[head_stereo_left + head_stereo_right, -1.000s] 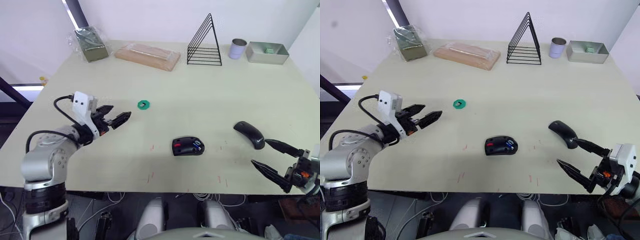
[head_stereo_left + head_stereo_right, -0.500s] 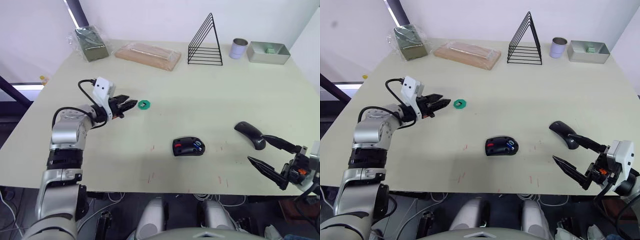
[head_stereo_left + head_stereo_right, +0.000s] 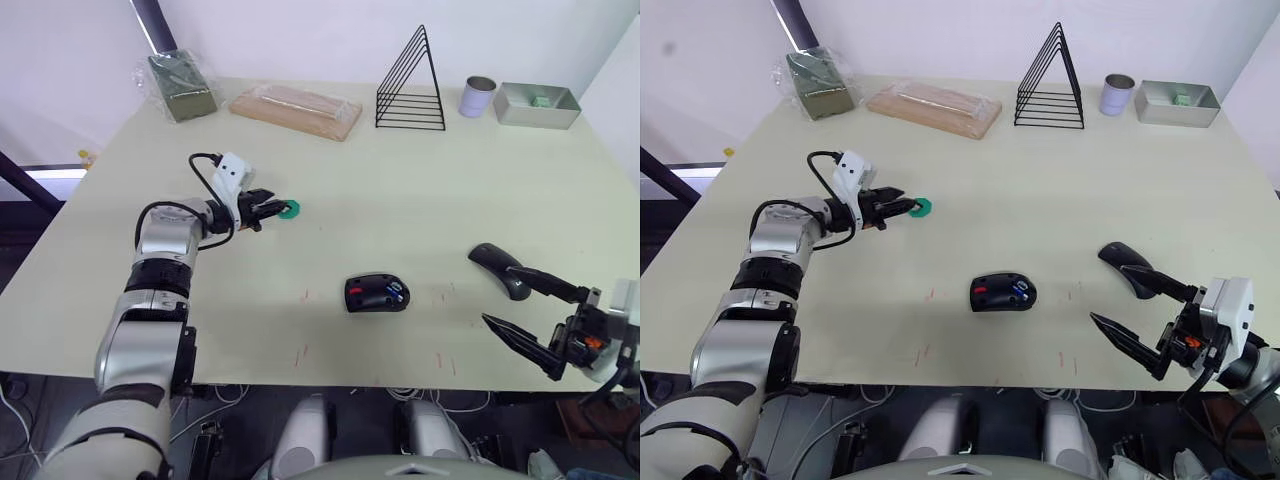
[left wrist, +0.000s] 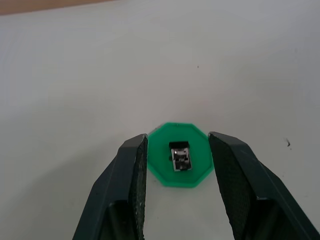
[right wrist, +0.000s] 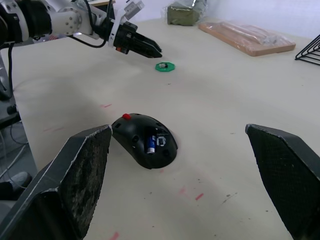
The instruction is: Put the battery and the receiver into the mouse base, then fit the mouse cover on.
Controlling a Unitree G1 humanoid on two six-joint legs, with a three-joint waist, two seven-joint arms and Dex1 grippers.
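Note:
The receiver (image 4: 180,156), a tiny dark stub, lies on a flat green disc (image 4: 197,172) left of the table's middle. My left gripper (image 3: 276,209) is open, low over the table, one finger on each side of the disc. The mouse base (image 3: 377,293) sits near the front centre with its compartment exposed, a red part showing and the blue battery (image 5: 150,145) inside it. The glossy black mouse cover (image 3: 497,266) lies to the right of the base. My right gripper (image 3: 505,297) is wide open and empty at the front right, its upper finger close beside the cover.
Along the far edge stand a bagged green packet (image 3: 180,86), a wrapped wooden board (image 3: 296,110), a black wire rack (image 3: 410,88), a metal cup (image 3: 477,97) and a metal tray (image 3: 537,106). Small red marks dot the table near the front edge.
My left gripper has swung forward and to the right until its fingers straddle the green disc. The right gripper has edged a little to the left. The mouse parts have not moved.

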